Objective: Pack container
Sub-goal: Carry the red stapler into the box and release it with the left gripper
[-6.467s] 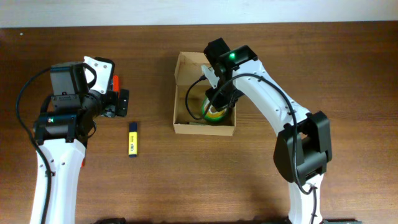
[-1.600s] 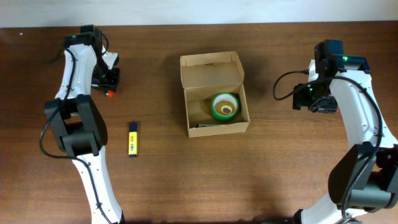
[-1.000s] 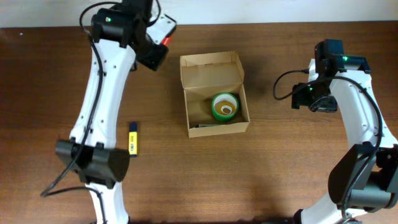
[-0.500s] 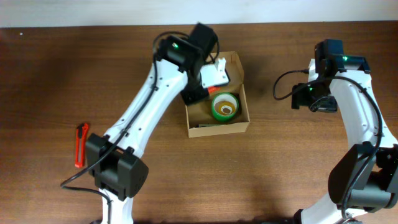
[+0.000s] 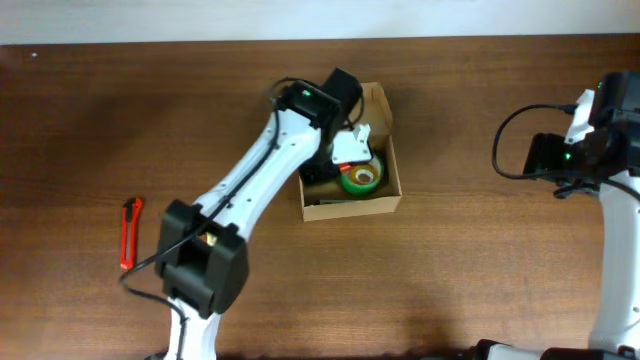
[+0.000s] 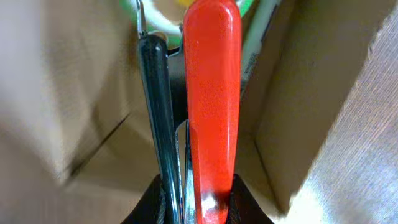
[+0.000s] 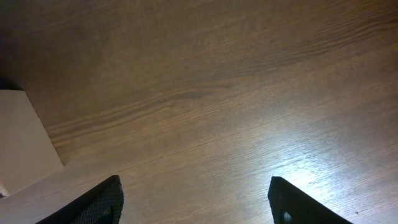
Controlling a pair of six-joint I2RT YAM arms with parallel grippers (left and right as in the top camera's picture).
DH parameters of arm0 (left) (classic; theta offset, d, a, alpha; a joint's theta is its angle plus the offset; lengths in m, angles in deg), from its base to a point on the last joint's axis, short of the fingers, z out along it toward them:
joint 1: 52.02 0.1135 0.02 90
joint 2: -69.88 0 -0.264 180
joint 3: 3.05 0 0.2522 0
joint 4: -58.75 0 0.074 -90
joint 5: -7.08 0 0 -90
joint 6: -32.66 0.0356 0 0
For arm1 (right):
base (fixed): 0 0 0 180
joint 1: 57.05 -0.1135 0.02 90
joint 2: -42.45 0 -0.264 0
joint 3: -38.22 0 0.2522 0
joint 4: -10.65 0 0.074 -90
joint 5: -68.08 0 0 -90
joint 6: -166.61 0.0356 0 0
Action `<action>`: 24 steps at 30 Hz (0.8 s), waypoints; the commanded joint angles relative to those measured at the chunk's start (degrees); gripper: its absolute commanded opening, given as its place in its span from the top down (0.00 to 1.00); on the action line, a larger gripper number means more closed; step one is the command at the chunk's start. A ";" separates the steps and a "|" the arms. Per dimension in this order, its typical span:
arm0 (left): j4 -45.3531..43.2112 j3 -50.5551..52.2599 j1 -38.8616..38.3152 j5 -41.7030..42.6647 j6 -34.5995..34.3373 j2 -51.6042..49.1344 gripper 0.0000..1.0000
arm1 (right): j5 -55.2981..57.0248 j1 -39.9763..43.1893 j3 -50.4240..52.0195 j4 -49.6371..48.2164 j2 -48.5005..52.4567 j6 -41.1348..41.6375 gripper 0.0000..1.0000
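The container (image 5: 352,207) is a tan cardboard box in the middle of the table, with its flap open at the back. A green tape roll (image 5: 361,178) lies inside it. My left gripper (image 5: 343,163) reaches down over the box beside the roll. In the left wrist view the left gripper (image 6: 198,202) is shut on a long red and black tool (image 6: 211,93), which points along the cardboard wall (image 6: 311,93). My right gripper (image 5: 548,157) hangs far to the right of the box. Its wrist view shows the right gripper (image 7: 199,205) open over bare wood.
A red cutter (image 5: 129,233) lies on the table at the far left. The left arm (image 5: 250,190) stretches across the table from the front left to the box. A pale surface (image 7: 22,143) shows at the left edge of the right wrist view.
The left arm has swung from the back left over the box and come lower. The right arm has drawn away to the right. A yellow marker seen earlier on the left is now mostly hidden.
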 commanded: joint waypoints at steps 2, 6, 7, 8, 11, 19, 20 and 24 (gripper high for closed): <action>-0.35 0.22 -3.08 -0.11 2.12 -4.26 0.99 | -0.96 0.37 0.26 0.02 0.00 -0.52 0.25; -1.18 0.22 -3.98 -0.09 2.29 -6.12 0.99 | -1.11 0.37 0.26 0.02 0.00 -0.52 0.25; -1.66 0.22 -3.98 -0.07 2.32 -6.12 0.99 | -1.68 0.37 0.26 0.00 0.00 -0.55 0.25; -2.21 0.22 -3.98 -0.09 2.43 -6.12 0.99 | -1.86 0.37 0.26 -0.02 0.00 -0.55 0.25; -2.45 0.22 -3.98 0.04 2.75 -6.80 0.99 | -2.05 0.37 0.26 -0.02 0.00 -0.55 0.25; -3.17 0.22 -5.42 -0.35 1.79 -9.81 0.98 | -2.05 0.37 0.26 -0.04 0.00 -0.55 0.25; -3.65 0.22 -5.42 -0.85 0.66 -9.81 0.97 | -2.08 0.37 0.26 -0.04 0.00 -0.55 0.25; -4.33 0.00 -5.40 -3.10 -1.75 -9.62 0.48 | -2.32 0.37 0.26 -0.04 0.00 -0.57 0.25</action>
